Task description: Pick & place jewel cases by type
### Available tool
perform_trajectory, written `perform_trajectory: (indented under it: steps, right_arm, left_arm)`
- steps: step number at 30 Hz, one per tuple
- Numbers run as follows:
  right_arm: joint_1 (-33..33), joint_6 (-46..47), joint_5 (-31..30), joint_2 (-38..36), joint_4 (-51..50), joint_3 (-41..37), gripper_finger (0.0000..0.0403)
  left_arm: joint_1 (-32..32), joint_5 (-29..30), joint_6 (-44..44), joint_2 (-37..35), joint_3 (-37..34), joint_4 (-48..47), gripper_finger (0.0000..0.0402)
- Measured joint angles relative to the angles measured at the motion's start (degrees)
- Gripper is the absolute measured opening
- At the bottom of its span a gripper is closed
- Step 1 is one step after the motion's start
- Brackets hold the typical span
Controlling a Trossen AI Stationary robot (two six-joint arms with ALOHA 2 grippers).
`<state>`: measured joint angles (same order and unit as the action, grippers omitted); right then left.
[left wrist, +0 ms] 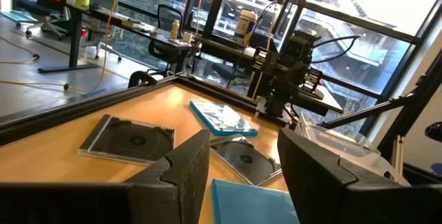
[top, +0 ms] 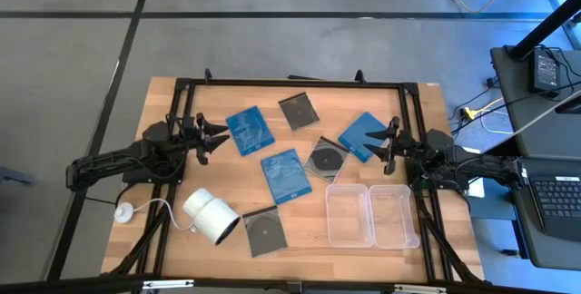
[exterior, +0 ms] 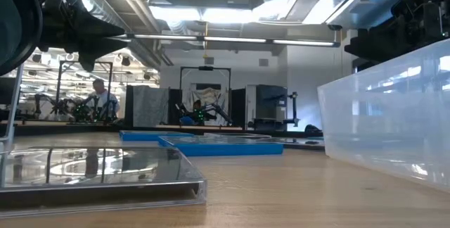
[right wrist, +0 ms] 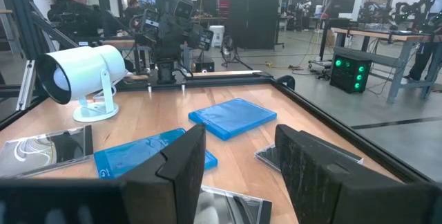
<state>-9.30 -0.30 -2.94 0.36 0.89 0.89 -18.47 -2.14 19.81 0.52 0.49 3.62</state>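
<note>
Six jewel cases lie flat on the wooden table. The blue ones are at the far left (top: pixel 250 132), the middle (top: pixel 286 175) and the far right (top: pixel 366 135). The dark ones showing a disc are at the far middle (top: pixel 299 111), the centre (top: pixel 327 159) and the near edge (top: pixel 264 230). My left gripper (top: pixel 218 138) (left wrist: pixel 245 175) is open and points level toward the far-left blue case. My right gripper (top: pixel 377 144) (right wrist: pixel 238 169) is open and hovers level over the edge of the far-right blue case. Neither holds anything.
A white cylinder (top: pixel 211 215) on a corded round base lies near the front left. Two clear rectangular trays (top: pixel 349 214) (top: pixel 394 214) stand side by side at the front right. A black frame (top: pixel 290 83) runs around the table's edges.
</note>
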Motion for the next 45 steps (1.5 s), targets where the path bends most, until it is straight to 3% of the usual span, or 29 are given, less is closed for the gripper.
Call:
perform_trajectory:
  steps: [16,24,45]
  right_arm:
    - [0.0,0.0,0.0,0.0,0.0,0.0,0.0179]
    - [0.0,0.0,0.0,0.0,0.0,0.0,0.0179]
    - [0.0,0.1,0.0,0.0,0.1,0.0,0.0179]
  left_arm:
    - [0.0,0.0,-0.2,0.0,0.0,0.0,0.0169]
    - [0.0,1.0,-11.0,0.0,0.0,0.0,0.0169]
    - [0.0,1.3,-7.0,0.0,0.0,8.6,0.0169]
